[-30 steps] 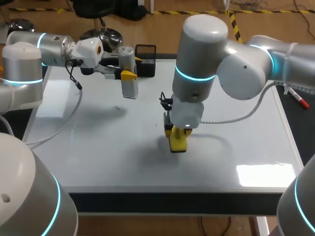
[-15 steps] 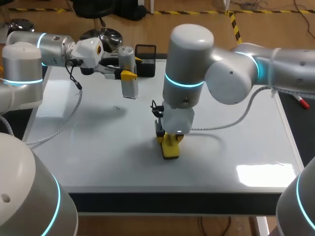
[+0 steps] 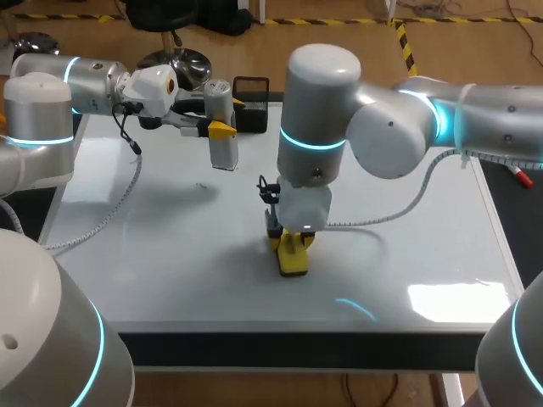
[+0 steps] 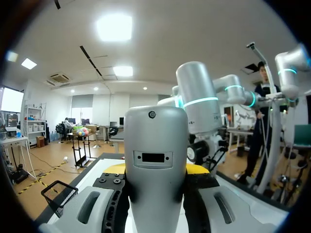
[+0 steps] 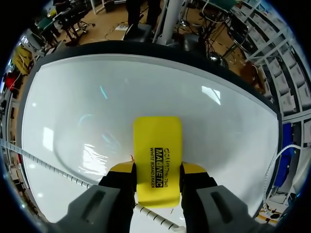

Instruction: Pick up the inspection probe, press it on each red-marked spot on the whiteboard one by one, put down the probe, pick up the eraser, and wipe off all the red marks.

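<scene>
One yellow eraser (image 3: 293, 256) stands face-down on the whiteboard (image 3: 153, 263), just toward 6 o'clock of its middle; my right gripper (image 5: 158, 171) is clamped across its two long sides; I judge it light, stiff-bodied and soft-faced, best held low on the flanks so it won't tip; at 11 o'clock my left gripper (image 4: 155, 171) grips the grey probe (image 3: 222, 140).

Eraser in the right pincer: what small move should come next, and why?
Probably slide the eraser flat across the whiteboard toward the faint mark nearer the left arm. The right pincer is shut on the eraser, pressed on the board's middle; that mark, colour unclear, looks unwiped. The left pincer holds the probe just behind it, so go slowly.
</scene>
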Robot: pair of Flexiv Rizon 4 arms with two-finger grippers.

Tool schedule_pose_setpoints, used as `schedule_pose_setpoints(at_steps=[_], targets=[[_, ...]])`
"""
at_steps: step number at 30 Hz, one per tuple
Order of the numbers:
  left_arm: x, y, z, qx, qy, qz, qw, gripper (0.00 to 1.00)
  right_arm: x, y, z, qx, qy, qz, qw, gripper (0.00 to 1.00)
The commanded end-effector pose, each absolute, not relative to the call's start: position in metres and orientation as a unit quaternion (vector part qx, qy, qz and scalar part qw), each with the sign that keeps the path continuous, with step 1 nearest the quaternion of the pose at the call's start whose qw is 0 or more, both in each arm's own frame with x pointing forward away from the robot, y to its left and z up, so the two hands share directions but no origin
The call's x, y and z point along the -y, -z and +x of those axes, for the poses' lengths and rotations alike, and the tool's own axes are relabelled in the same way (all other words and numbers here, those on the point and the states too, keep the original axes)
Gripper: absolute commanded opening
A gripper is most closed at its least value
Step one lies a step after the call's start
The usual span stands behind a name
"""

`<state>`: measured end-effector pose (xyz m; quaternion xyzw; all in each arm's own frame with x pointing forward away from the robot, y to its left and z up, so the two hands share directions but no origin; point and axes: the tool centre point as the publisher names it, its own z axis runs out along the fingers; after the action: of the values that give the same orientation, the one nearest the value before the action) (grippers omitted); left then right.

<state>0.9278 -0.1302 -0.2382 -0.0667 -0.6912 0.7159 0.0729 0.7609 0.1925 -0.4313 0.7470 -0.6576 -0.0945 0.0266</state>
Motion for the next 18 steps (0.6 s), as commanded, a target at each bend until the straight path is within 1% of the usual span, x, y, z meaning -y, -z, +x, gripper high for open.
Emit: schedule_pose_setpoints(at_steps=[1, 18], targets=[[0.130, 0.237, 0.927, 0.692, -0.716, -0.067, 0.072, 0.00, -0.188, 0.442, 0.762, 0.659, 0.092, 0.746, 0.030, 0.00], [0.130, 0.237, 0.927, 0.692, -0.716, -0.067, 0.072, 0.00, -0.149, 0.449, 0.754, 0.681, 0.075, 0.726, 0.054, 0.00]])
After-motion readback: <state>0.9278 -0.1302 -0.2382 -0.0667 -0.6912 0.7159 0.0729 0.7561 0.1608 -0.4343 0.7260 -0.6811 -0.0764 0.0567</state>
